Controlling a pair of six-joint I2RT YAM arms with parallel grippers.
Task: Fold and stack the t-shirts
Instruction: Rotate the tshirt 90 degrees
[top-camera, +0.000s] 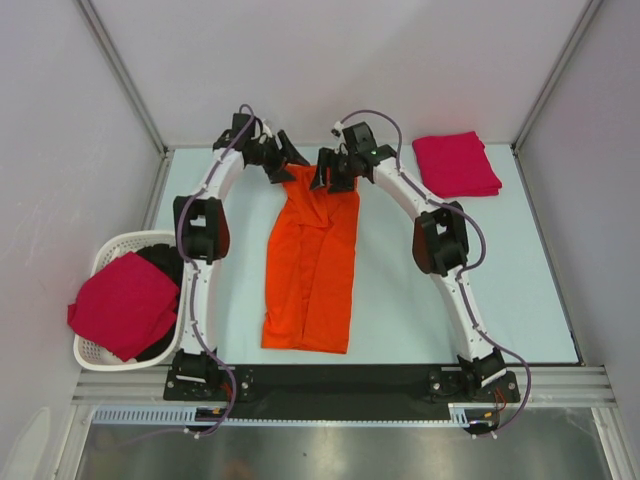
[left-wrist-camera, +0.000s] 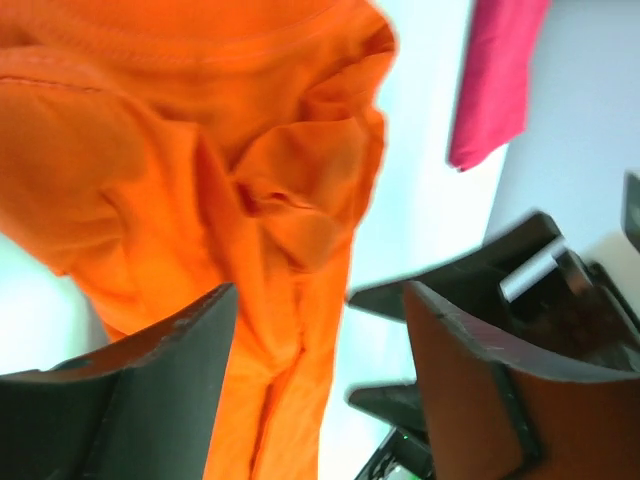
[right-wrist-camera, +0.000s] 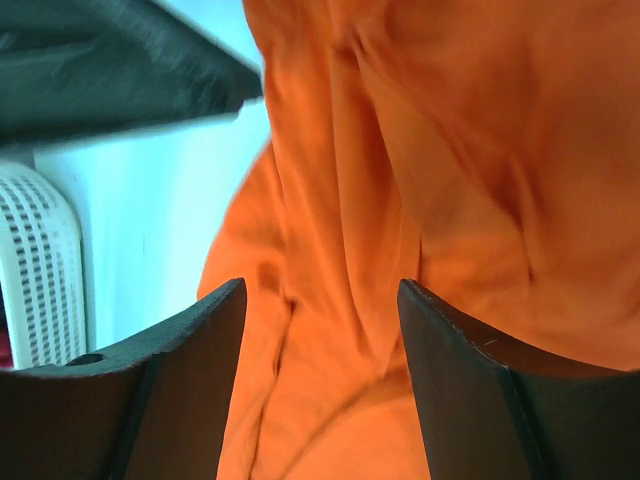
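Left gripper (top-camera: 284, 158) and right gripper (top-camera: 333, 178) gape empty over the orange t-shirt (top-camera: 310, 270) (toward the table's (top-camera: 500, 300) far edge); pinch both corners level.

A robotics lab cell: plain white panel walls (top-camera: 330, 60) on grey aluminium rails (top-camera: 122, 75) enclose the pale blue tabletop (top-camera: 400, 300) left, right and far

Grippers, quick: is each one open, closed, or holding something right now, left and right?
Left gripper: open, holding nothing, just above the orange t-shirt.
Right gripper: open, holding nothing, over the same shirt.
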